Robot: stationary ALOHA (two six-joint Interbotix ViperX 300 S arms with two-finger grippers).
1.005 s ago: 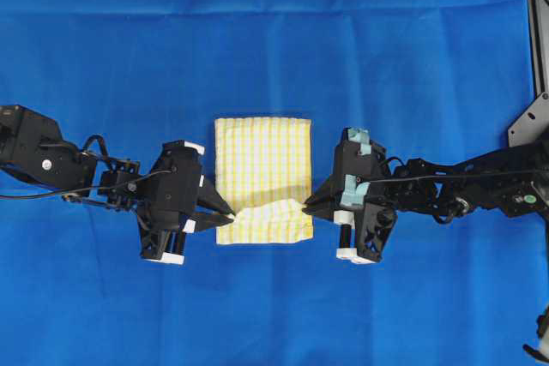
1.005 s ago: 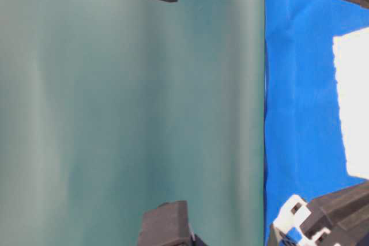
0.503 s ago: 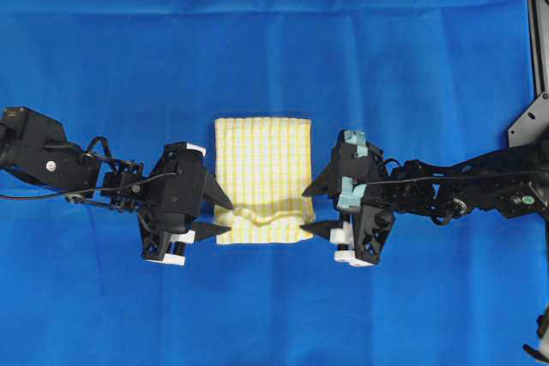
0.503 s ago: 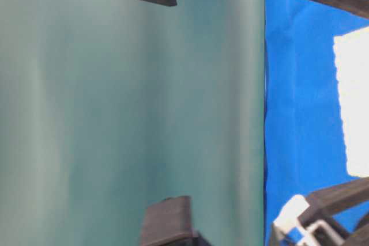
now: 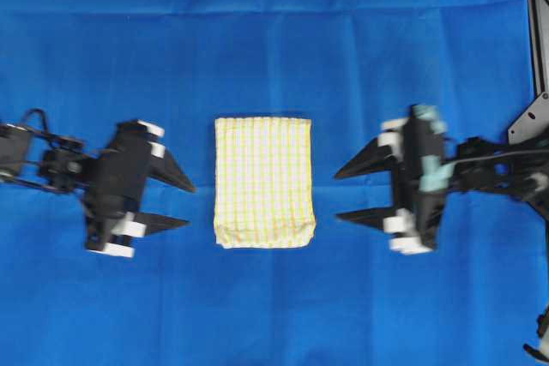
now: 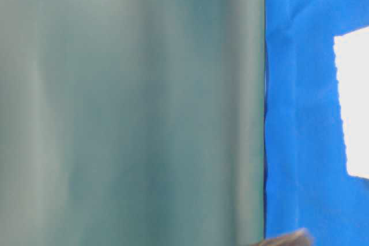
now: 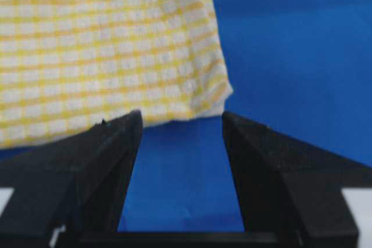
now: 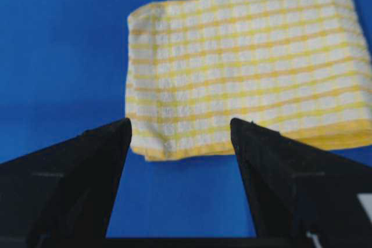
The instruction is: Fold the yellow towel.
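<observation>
The yellow towel [image 5: 262, 182] lies folded into a flat rectangle in the middle of the blue sheet [image 5: 274, 40]. My left gripper [image 5: 189, 204] is open a short way to its left, apart from it and holding nothing. On the other side my right gripper [image 5: 337, 197] is open too, clear of the cloth. The left wrist view has the towel [image 7: 104, 45] just beyond the open left gripper [image 7: 181, 117], with bare blue between the jaws. From the right wrist the towel [image 8: 244, 68] lies ahead of the open right gripper [image 8: 180, 123].
A black metal frame [image 5: 536, 40] runs down the right edge of the overhead view. In the table-level view a grey-green backdrop [image 6: 132, 108] fills the left. Blue sheet [image 6: 300, 113] and an overexposed patch of towel [image 6: 351, 108] are at its right.
Both grippers were shut on the towel's near corners; they have opened, let go and drawn back outward. The lifted near edge has settled flat.
</observation>
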